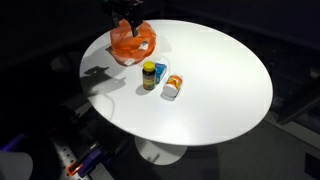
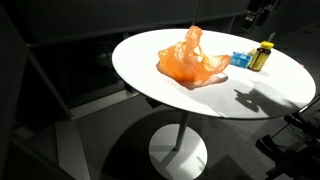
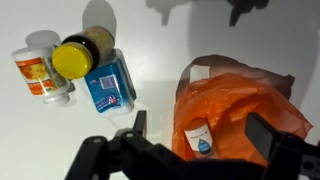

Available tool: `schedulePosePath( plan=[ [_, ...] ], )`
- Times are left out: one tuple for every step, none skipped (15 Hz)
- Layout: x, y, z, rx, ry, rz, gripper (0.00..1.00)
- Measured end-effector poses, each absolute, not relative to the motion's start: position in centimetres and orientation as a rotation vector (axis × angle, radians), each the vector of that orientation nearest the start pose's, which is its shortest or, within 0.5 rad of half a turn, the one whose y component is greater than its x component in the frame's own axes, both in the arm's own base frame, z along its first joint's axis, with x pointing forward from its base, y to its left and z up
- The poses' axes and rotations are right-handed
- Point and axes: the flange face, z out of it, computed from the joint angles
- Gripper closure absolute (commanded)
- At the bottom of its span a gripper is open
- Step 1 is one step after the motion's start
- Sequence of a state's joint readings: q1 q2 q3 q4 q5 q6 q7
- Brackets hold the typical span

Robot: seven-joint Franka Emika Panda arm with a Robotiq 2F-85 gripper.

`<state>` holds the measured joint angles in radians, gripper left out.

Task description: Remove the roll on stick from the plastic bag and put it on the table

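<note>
Wrist view: gripper (image 3: 198, 124), spread wide and empty, hovered over the bag (image 3: 245, 90) on the tabletop (image 3: 170, 40). The roll-on (image 3: 200, 142) lay inside, directly between its jaws, long axis running twelve to six o'clock.

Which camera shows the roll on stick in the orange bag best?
The wrist view. It looks down into the open orange plastic bag, where the roll on stick shows its white body and blue label. In the second exterior view only the outside of the bag is visible, and the stick is hidden.
</note>
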<state>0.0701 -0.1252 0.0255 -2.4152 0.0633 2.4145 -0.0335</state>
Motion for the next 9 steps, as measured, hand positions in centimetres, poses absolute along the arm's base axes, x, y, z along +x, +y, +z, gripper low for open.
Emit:
schedulePosePath(
  plan=[
    [48.9, 5.2, 36.5, -3.074, -0.179, -0.201, 0.0],
    [49.4, 5.7, 35.9, -3.061, -0.227, -0.21, 0.0],
    [49.9, 6.1, 35.4, -3.048, -0.276, -0.218, 0.0],
    [50.4, 6.5, 34.8, -3.034, -0.327, -0.223, 0.0],
    [50.8, 6.8, 34.3, -3.022, -0.381, -0.228, 0.0],
    [51.3, 7.1, 33.7, -3.009, -0.445, -0.233, 0.0],
    [51.7, 7.4, 33.2, -2.997, -0.509, -0.237, 0.0],
    [52.2, 7.7, 32.6, -2.985, -0.571, -0.238, 0.0],
    [52.6, 8.0, 32.1, -2.974, -0.631, -0.235, 0.0]
  ],
)
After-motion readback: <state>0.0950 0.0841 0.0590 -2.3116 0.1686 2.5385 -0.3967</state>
